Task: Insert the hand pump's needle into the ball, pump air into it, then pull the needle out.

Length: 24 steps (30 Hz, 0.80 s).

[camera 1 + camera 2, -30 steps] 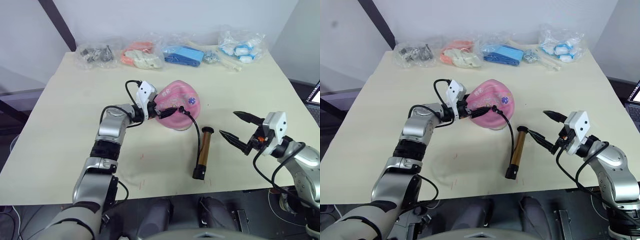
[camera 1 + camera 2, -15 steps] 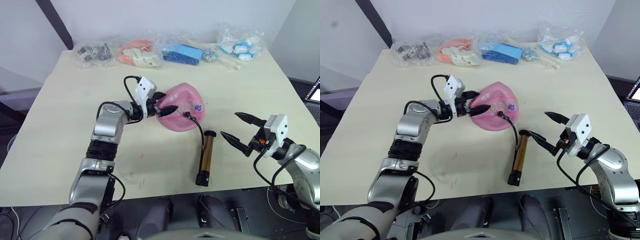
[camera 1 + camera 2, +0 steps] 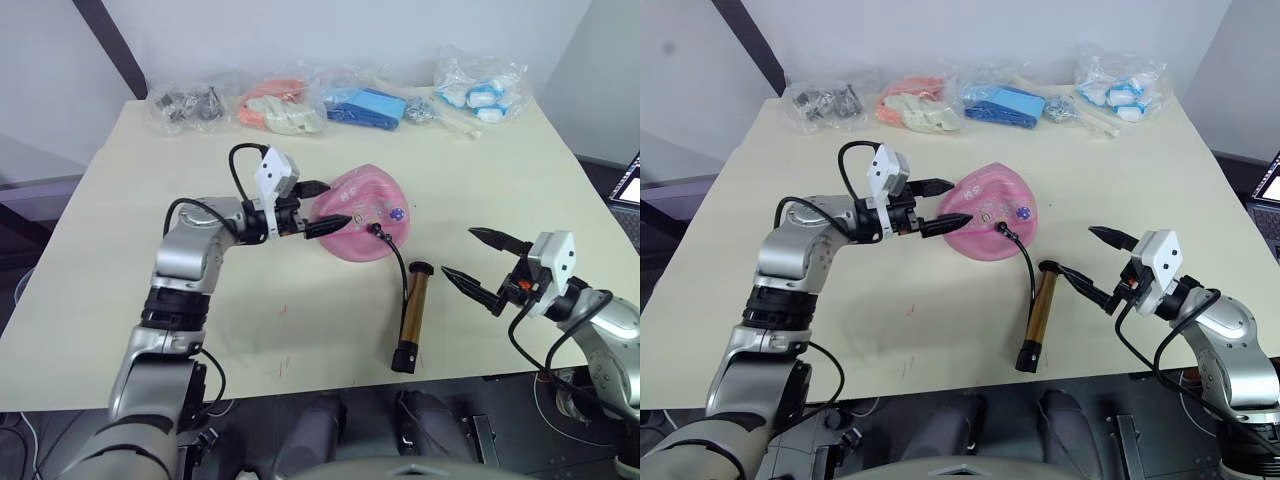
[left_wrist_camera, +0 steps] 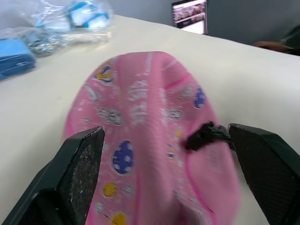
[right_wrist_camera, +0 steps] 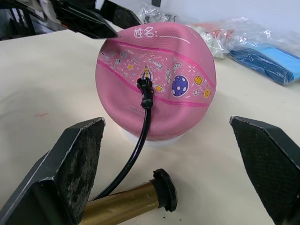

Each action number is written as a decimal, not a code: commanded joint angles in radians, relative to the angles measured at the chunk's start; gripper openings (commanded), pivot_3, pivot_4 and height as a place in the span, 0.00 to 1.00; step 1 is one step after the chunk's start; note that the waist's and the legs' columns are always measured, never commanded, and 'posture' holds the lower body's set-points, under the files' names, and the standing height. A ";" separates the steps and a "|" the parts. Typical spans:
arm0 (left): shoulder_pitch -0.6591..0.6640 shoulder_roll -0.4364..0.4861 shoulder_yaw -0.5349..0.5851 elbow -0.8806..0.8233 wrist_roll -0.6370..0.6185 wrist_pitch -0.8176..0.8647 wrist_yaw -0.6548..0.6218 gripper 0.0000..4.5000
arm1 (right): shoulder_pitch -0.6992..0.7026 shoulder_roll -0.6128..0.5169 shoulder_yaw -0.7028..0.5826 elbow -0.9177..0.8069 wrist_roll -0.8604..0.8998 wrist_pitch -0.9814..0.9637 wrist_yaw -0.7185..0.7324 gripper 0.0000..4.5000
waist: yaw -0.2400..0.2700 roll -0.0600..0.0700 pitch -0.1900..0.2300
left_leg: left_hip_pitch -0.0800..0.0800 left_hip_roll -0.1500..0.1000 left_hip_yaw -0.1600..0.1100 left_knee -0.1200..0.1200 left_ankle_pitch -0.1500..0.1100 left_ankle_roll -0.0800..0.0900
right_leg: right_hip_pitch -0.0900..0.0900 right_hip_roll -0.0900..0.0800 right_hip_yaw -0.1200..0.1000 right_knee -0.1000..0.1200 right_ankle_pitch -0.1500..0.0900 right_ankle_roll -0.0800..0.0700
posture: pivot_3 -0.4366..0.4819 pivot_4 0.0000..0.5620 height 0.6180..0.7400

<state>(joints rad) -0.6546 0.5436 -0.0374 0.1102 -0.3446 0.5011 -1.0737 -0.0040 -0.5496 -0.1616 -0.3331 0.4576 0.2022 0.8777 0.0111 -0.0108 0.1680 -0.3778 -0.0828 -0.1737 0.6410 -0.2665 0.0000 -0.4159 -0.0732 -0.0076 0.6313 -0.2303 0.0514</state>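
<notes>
Ball [image 3: 363,214]: you see it pink and partly caved in, near the table's [image 3: 120,260] middle, resting on a small white ring.
Needle [image 5: 145,87]: its black fitting is stuck in the ball's side facing your right arm.
Pump [image 3: 410,313]: lies flat on the table just in front of the ball, hose curving up to the fitting.
Left gripper [image 3: 328,207]: released, fingers spread at the ball's left side; whether they touch it you cannot tell.
Right gripper [image 3: 478,258]: released, empty, right of the pump, apart from it.
Bags [image 3: 340,103]: lined along the far edge.
</notes>
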 commanded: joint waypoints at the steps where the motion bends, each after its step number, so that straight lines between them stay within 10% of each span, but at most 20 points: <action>1: 0.055 0.038 -0.008 -0.146 -0.068 0.062 -0.053 0.99 | 0.022 -0.017 -0.013 -0.029 0.028 -0.013 0.025 1.00 | 0.000 0.000 0.000 | 0.000 0.000 0.000 0.000 0.000 0.000 | 0.000 0.000 0.000 0.000 0.000 0.000 | 0.48 0.27 1.00; 11: 0.215 0.043 -0.104 -0.408 -0.132 0.229 0.013 0.99 | 0.109 -0.079 -0.074 -0.014 0.078 -0.067 0.138 1.00 | 0.005 0.001 0.000 | 0.000 0.000 0.002 0.010 -0.001 0.002 | 0.001 -0.001 0.005 0.010 0.000 0.000 | 0.48 0.27 1.00; 24: 0.136 0.031 -0.034 -0.196 -0.050 0.067 0.113 0.99 | 0.051 -0.062 -0.041 0.067 0.060 -0.149 0.153 1.00 | 0.003 0.001 0.000 | 0.008 0.004 0.009 0.011 -0.001 0.003 | 0.003 0.003 0.006 0.012 0.006 0.001 | 0.48 0.27 1.00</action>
<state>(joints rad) -0.5104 0.5658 -0.0782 -0.1038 -0.4095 0.5899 -0.9557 0.0589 -0.6127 -0.1998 -0.2544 0.5114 0.0778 1.0221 0.0138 -0.0101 0.1684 -0.3701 -0.0794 -0.1641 0.6519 -0.2668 0.0018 -0.4127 -0.0702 -0.0013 0.6431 -0.2226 0.0495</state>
